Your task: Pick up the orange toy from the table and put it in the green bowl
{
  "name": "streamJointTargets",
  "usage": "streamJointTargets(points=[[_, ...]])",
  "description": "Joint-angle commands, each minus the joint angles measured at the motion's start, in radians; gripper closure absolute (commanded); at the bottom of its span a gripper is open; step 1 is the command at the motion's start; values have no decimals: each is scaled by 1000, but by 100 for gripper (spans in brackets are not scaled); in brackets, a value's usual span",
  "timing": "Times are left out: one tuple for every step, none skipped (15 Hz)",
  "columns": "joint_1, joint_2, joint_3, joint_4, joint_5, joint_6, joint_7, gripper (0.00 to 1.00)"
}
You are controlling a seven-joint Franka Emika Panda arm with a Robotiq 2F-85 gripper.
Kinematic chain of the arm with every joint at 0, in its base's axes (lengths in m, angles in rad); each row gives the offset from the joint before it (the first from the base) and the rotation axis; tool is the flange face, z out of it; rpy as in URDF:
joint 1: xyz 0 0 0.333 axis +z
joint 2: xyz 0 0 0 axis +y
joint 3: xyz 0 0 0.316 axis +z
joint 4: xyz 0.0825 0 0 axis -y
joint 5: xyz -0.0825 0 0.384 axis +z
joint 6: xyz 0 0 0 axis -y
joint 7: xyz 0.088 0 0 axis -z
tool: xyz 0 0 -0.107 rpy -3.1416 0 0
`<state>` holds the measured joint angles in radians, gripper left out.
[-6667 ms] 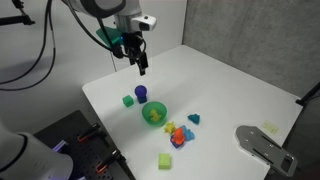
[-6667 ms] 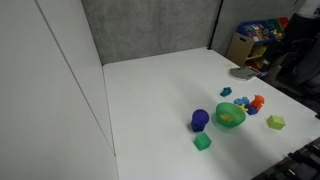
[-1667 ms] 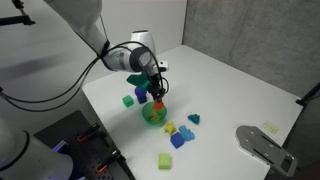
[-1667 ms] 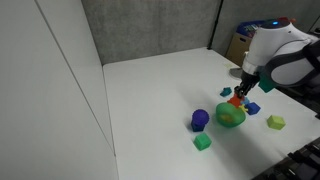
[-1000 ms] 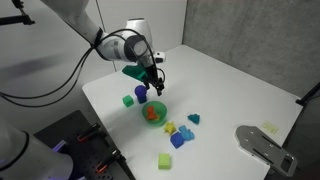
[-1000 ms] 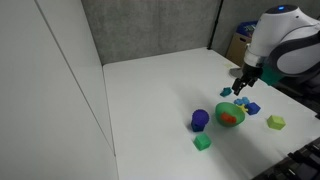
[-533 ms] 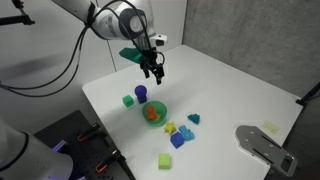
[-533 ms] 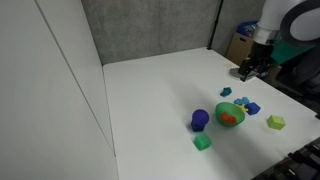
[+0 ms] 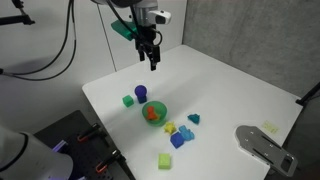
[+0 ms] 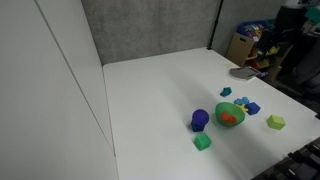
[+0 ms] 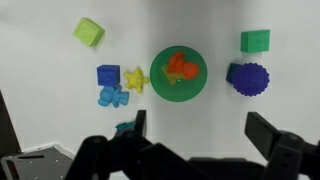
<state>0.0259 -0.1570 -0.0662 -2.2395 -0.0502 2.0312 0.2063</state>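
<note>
The orange toy lies inside the green bowl; both also show in both exterior views, the toy in the bowl. My gripper is open and empty, raised high above the table, well away from the bowl. In an exterior view only part of the arm shows at the top right.
A purple ball and a small green cube sit beside the bowl. A yellow toy, blue blocks and a light green block lie on its other side. A grey object rests at the table corner.
The gripper has risen up and away from the bowl, empty. The orange toy stays in the bowl.
</note>
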Motion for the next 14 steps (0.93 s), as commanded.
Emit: streamJointTargets(points=[[-35,-119,-1,22,55,-137,-88,0],[-40,-152,-3,28,55,-170,-117,0],[-45,-177,-3,40,51,-200,-137,0],[-48,-199,-4,57,48,-232,-163,0],[-52,-211,0,76,28,-253,-169,0],[-56,-218,4,98,16,-276,-172,0],[-58,-224,6,115,11,-292,-173,0],[-58,-230,7,130,8,-304,-177,0],[-58,-233,7,139,6,-310,-179,0],[-57,-234,6,143,8,-312,-182,0],[-54,-235,2,138,15,-313,-193,0],[-57,-241,8,117,23,-285,-162,0],[-57,-241,8,118,23,-286,-168,0],[-56,-240,7,118,23,-286,-172,0]])
